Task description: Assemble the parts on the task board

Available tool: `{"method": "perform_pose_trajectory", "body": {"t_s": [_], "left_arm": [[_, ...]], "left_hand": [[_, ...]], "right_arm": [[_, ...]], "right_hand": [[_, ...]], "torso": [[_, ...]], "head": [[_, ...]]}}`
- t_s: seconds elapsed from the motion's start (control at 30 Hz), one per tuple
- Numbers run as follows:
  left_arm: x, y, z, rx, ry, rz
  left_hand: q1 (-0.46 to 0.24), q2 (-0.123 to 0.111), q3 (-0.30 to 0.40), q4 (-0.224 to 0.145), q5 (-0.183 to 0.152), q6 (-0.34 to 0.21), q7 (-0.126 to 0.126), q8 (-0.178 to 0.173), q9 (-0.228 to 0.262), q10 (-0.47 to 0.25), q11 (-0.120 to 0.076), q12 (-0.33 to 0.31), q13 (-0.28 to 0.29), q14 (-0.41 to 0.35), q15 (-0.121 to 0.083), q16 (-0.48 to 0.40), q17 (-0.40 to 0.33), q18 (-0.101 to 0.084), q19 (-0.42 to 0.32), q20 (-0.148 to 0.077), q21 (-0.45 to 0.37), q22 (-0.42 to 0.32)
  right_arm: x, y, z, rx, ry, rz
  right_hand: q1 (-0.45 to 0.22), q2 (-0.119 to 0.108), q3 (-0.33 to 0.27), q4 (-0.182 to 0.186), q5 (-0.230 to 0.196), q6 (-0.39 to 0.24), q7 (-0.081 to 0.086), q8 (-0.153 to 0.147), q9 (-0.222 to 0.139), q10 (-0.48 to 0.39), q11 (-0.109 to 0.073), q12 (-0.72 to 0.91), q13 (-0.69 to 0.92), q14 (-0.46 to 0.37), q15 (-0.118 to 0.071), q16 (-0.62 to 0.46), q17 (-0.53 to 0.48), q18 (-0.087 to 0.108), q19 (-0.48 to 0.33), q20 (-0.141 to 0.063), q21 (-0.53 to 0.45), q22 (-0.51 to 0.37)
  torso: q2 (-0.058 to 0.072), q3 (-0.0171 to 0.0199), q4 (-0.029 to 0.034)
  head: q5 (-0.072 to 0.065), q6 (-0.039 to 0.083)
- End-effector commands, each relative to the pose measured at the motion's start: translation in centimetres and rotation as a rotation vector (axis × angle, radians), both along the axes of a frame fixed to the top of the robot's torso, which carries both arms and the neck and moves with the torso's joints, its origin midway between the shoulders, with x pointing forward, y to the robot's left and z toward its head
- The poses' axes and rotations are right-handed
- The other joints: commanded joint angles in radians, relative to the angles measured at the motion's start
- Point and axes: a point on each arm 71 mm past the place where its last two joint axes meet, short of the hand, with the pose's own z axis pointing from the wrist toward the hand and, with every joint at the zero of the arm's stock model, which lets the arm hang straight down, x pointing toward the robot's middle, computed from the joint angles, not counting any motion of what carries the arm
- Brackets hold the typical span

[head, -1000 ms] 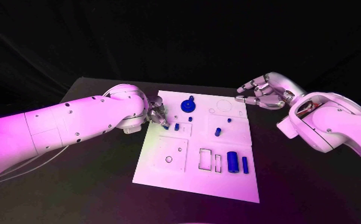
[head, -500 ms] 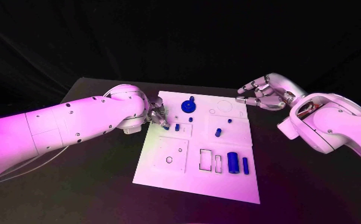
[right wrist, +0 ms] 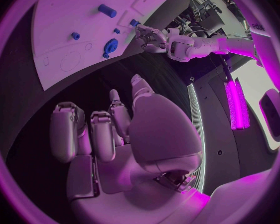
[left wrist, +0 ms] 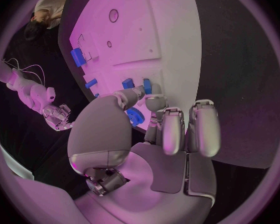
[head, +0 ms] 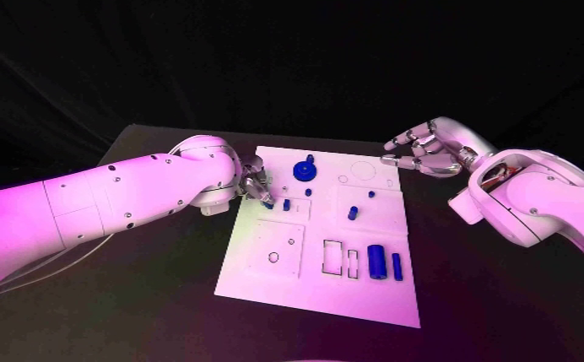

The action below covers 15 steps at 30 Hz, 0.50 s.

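The black tabletop (head: pixel 146 294) carries the white task board (head: pixel 365 294) at its middle. The left arm (head: pixel 110 202) reaches in along the board's left edge, hiding part of that edge. The right robot hand (head: pixel 420 149) hovers off the board's far right corner, fingers curled loosely and apart, holding nothing. The left robot hand (head: pixel 256 186) sits low at the board's left edge, fingertips (left wrist: pixel 154 102) bunched by a small blue part (left wrist: pixel 135 117); whether it grips the part I cannot tell. A blue gear (head: pixel 303 169), blue cylinder (head: pixel 376 262) and small pegs (head: pixel 352 213) lie spread on the board.
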Motion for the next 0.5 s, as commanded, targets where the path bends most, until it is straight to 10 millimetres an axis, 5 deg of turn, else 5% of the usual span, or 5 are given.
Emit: {"method": "perform_pose_trajectory", "body": {"t_s": [0.03,0.5], "left_arm": [[-0.39,-0.38,-0.64,0.005,0.051,-0.012],[-0.22,-0.54,-0.92,0.005,0.065,0.000]], "left_hand": [[-0.016,0.000,-0.024,0.004,0.002,0.042,-0.037,0.005,0.002,0.008,-0.008,0.000,-0.001,0.067,-0.007,-0.002,0.137,-0.014,0.003,-0.004,0.008,0.003],[-0.026,0.012,-0.138,0.045,0.003,0.053,-0.041,0.003,0.000,0.008,-0.012,0.002,-0.006,0.067,-0.012,-0.001,0.138,-0.015,0.007,-0.007,0.011,0.012]], "right_arm": [[-0.06,0.10,-0.07,-0.009,0.002,0.013],[-0.09,0.09,-0.06,-0.009,0.002,0.013]], "right_hand": [[-0.006,0.000,-0.006,-0.002,0.005,0.001,-0.003,0.005,0.001,-0.002,-0.007,-0.004,0.005,0.077,-0.006,-0.006,0.154,0.019,-0.007,-0.003,-0.005,0.099],[-0.006,0.000,-0.006,-0.002,0.005,0.001,-0.003,0.005,0.001,-0.002,-0.007,-0.004,0.005,0.077,-0.006,-0.006,0.154,0.019,-0.007,-0.003,-0.005,0.099]], "torso": [[0.000,0.0003,0.0001],[0.000,0.0001,0.0004]], "head": [[-0.002,-0.001],[-0.004,-0.004]]}}
